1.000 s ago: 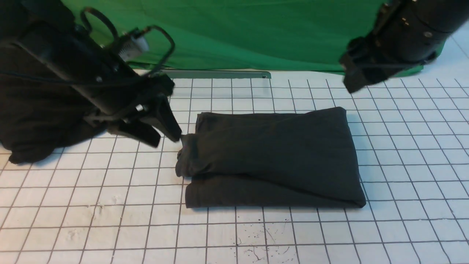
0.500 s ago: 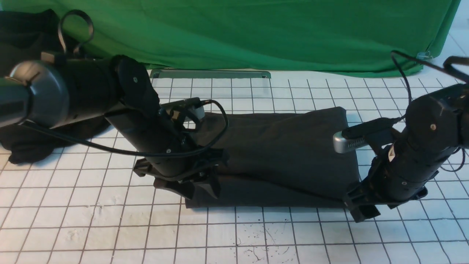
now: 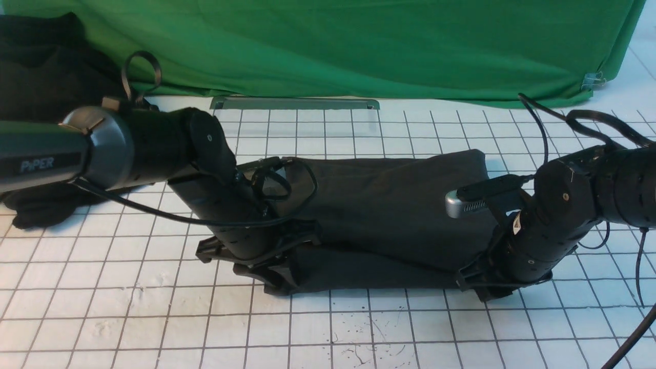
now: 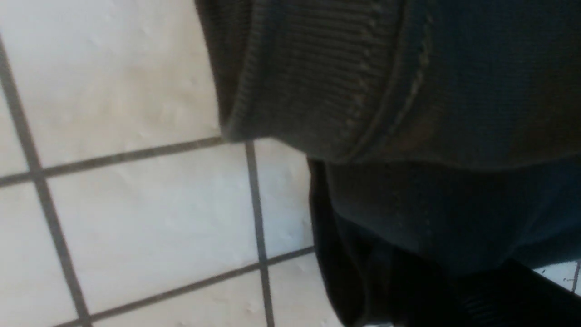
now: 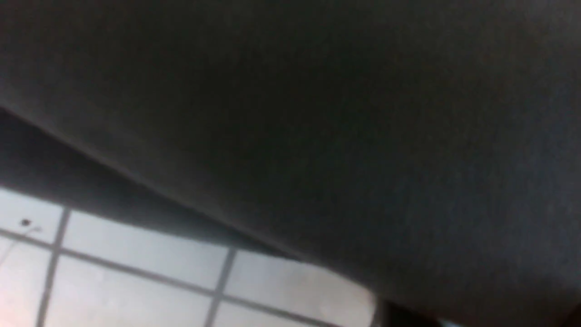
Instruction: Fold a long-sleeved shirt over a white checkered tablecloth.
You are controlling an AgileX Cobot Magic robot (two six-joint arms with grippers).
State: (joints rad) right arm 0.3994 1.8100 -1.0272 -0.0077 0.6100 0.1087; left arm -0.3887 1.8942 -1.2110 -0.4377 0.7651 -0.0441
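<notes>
Lying lengthwise left to right, the long-sleeved shirt is flanked at its near corners by the left gripper and right gripper, their closure not discernible.

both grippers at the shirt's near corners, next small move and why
Probably raise both corners slightly together: the left gripper and right gripper sit at the near edge of the long-sleeved shirt, low on the white checkered tablecloth, placed to grip it.
</notes>
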